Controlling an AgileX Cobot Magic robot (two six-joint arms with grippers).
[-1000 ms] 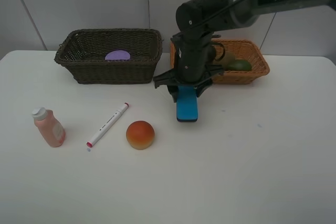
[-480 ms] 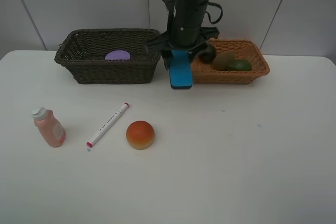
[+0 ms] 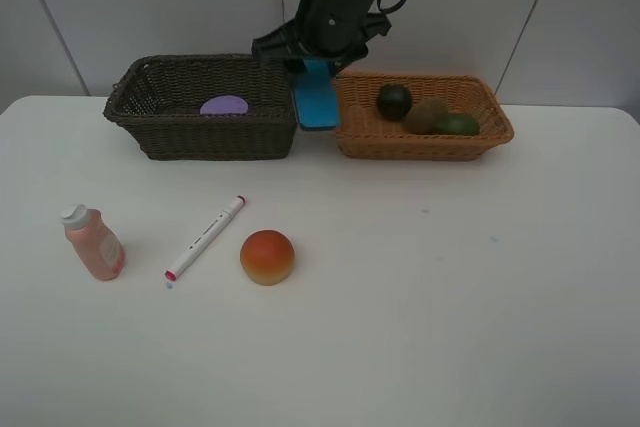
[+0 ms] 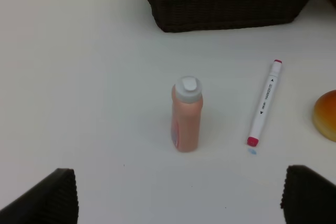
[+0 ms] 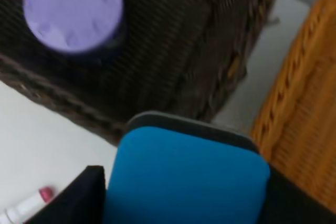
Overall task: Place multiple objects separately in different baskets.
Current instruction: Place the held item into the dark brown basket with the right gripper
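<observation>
As it hangs high, the eraser (image 3: 318, 107) is gripped

Above the surface's (image 3: 450, 297) back edge the right claw (image 3: 318, 67) holds it, so high, I think, to clear the rim of the dark basket (image 3: 150, 117). Spread wide, the left claw (image 4: 176, 198) is empty.

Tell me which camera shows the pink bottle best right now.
Left wrist: the bottle stands near mid-frame, large and unobstructed, with its white cap and pink body clear. Exterior high shows the same bottle whole but small, at far left beside the marker. Right wrist does not show it.
</observation>
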